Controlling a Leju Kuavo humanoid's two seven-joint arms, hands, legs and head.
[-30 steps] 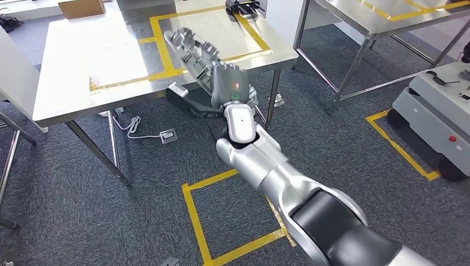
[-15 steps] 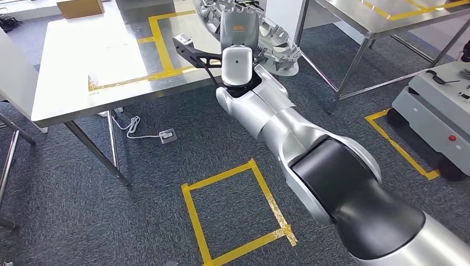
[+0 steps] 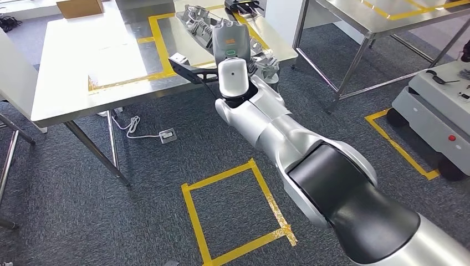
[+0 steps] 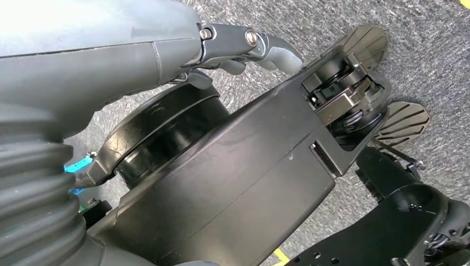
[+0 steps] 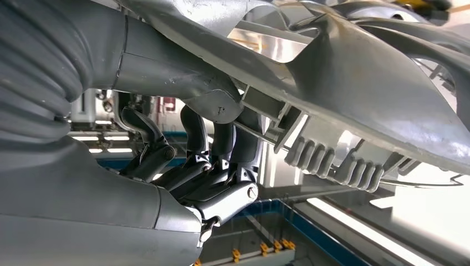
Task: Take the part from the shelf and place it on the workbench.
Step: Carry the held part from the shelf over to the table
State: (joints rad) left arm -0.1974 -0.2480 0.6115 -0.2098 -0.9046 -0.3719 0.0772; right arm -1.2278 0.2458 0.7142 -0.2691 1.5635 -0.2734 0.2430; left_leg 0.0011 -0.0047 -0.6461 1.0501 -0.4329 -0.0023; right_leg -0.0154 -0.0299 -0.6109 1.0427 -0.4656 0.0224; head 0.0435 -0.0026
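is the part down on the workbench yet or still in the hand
Still held. In the right wrist view the right robot hand grips the grey part; whether it touches the workbench cannot be told.

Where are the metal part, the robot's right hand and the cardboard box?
metal part (image 3: 195, 16): head view, on its ribbed grey end above the table.
right hand (image 3: 229, 40): head view, on the grey back of the hand.
cardboard box (image 3: 81, 8): head view, on its brown top.

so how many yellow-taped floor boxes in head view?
2. One full square on the carpet beside the right arm; one partial outline by the white cart at right. More may lie outside the frame.
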